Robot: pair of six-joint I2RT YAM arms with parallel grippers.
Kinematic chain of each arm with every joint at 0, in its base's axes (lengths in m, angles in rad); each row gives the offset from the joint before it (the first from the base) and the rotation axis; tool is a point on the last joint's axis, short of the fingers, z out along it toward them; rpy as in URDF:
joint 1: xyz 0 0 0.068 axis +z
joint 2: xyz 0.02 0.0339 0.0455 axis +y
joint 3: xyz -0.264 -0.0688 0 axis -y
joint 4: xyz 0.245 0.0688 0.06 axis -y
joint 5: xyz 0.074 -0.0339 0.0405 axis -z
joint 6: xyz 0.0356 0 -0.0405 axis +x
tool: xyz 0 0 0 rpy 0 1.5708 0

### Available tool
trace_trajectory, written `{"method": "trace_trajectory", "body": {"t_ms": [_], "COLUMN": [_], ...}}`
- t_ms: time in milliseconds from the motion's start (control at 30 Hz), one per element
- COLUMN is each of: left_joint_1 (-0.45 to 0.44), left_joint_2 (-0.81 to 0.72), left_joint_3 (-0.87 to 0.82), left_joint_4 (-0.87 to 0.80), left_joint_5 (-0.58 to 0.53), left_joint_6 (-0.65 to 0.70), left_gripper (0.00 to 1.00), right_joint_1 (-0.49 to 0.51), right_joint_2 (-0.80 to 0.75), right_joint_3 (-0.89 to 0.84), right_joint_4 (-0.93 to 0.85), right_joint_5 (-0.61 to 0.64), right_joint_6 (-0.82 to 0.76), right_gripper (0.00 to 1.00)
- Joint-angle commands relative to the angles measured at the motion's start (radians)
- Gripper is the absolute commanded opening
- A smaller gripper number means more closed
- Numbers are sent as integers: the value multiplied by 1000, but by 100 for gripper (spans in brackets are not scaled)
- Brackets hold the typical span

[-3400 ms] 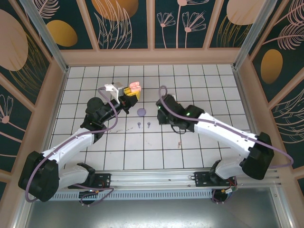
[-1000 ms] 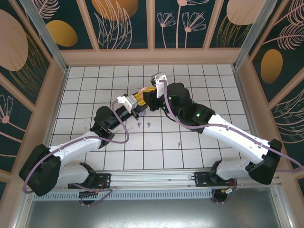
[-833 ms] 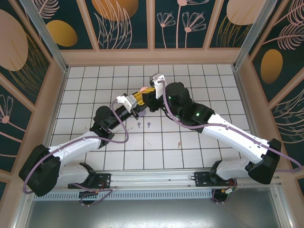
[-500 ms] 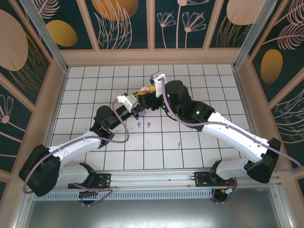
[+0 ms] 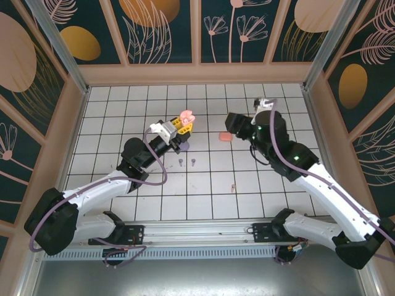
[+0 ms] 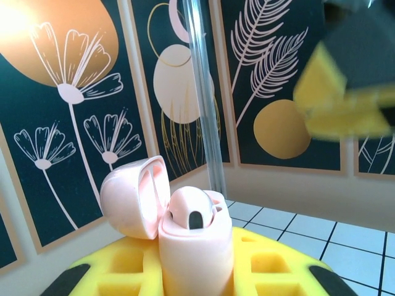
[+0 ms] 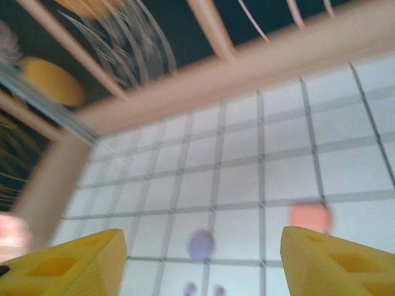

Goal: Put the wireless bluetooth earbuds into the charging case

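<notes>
The pink charging case [image 6: 196, 253], lid open with one salmon-pink earbud [image 6: 190, 213] seated inside, stands clamped upright in the left gripper [image 5: 180, 126]. The right gripper [image 7: 203, 259], at the case half a second ago, has withdrawn rightward, jaws wide and empty. Two lilac earbuds [image 5: 179, 163] lie on the tiled table [image 5: 278, 203] just in front of the left gripper.

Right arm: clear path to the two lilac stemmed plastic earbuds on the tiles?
Probably yes: the open right pincer is empty and the lilac earbuds lie uncovered; the left arm sits close by.

A robot test cell: gridded white table [image 5: 203, 197] boxed in by leaf-printed panels [image 5: 166, 31].
</notes>
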Motion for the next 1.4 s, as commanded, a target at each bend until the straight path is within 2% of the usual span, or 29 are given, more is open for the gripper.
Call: {"method": "trace_trajectory", "body": {"t_ms": [0,133,267,433,767,1033,1367], "left_joint_1": [-4,-4,-5,-4,-3,-4,-4], "left_joint_2": [-24,-28,-34,-39,-32,-34,-28], "left_joint_3": [0,0,2,3,6,11,20], "left_joint_4": [38,24,18,5,6,-4,-13], "left_joint_5": [-29,-32,-34,-34,-31,-30,-28], "left_joint_6": [-7,-7,-11,-10,-27,-27,-33], "left_gripper": [0,0,0,0,0,0,0], "right_joint_1": [-16,-18,-16,0,90,99,111], "right_joint_2": [54,107,167,185,246,309,320], "right_joint_3": [-115,-239,-348,-434,-470,-485,-516], "right_joint_4": [-208,-248,-218,-172,-94,-53,-8], "right_joint_5": [29,-13,-91,-124,-156,-156,-175], "right_joint_6": [179,257,292,347,366,347,335], "right_gripper": [66,65,61,57,52,46,42]}}
